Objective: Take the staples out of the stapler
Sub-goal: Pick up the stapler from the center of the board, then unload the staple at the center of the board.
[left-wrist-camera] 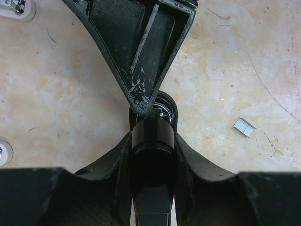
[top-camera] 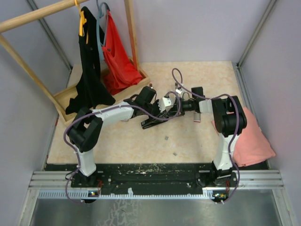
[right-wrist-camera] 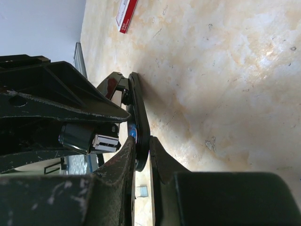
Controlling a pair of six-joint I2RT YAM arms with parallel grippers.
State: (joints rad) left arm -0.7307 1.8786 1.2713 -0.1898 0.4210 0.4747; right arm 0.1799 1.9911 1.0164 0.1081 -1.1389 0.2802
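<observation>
Well inside table (top-camera: 207, 136) edges, stapler (top-camera: 151, 124)

White arms (top-camera: 113, 113) with black joints (top-camera: 89, 134), looping purple cables (top-camera: 175, 74).

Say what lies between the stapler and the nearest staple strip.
Only bare table separates stapler and staple strip, seen in the left wrist view.

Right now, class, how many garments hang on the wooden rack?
2: a black garment on a yellow hanger, and a red garment beside it on a grey hanger. None seems hidden behind them.
</observation>
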